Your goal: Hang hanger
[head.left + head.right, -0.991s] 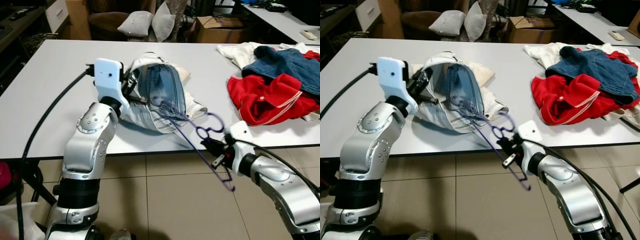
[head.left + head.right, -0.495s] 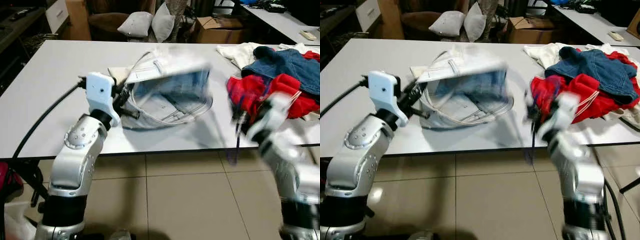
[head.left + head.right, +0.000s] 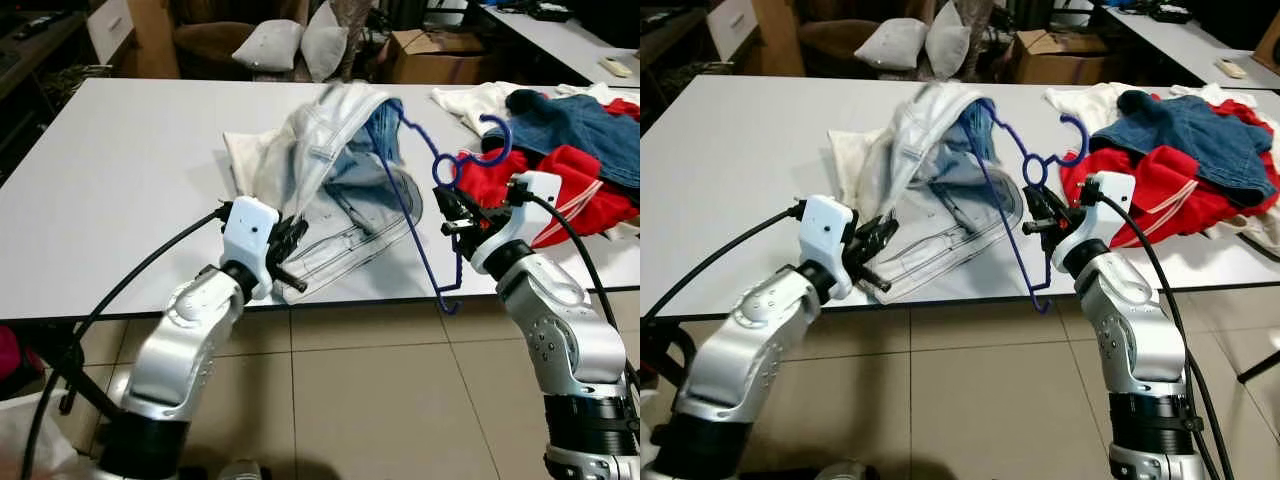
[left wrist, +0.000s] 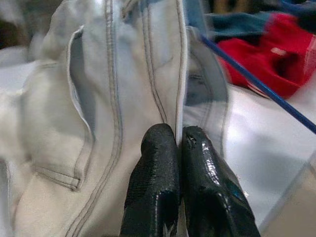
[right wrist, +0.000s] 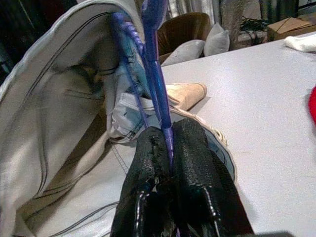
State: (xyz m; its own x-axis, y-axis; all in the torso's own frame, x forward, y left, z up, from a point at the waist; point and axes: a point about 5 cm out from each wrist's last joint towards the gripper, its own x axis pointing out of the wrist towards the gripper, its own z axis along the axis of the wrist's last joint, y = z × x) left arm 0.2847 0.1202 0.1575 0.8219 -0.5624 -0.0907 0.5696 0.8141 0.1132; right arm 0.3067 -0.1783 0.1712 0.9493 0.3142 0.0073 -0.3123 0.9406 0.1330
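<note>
- left eye view has the thin blue plastic hanger (image 3: 425, 190) raised over the white table (image 3: 120, 180), one shoulder tucked inside the pale washed denim garment (image 3: 330, 170).
- right gripper (image 5: 165, 148) pinches the hanger's thin bar; light, springy, likely to twist in that narrow hold, so a grip near the neck looks safer.
- left gripper (image 4: 175, 143) is pressed together on a denim seam; soft, floppy, fairly heavy cloth that will sag.

A heap of red and blue clothes (image 3: 570, 150) lies on the white worktop (image 3: 120, 190); behind it stand two grey cushions (image 3: 300, 45) and a cardboard box (image 3: 430, 55); tiled floor (image 3: 350, 400) below
</note>
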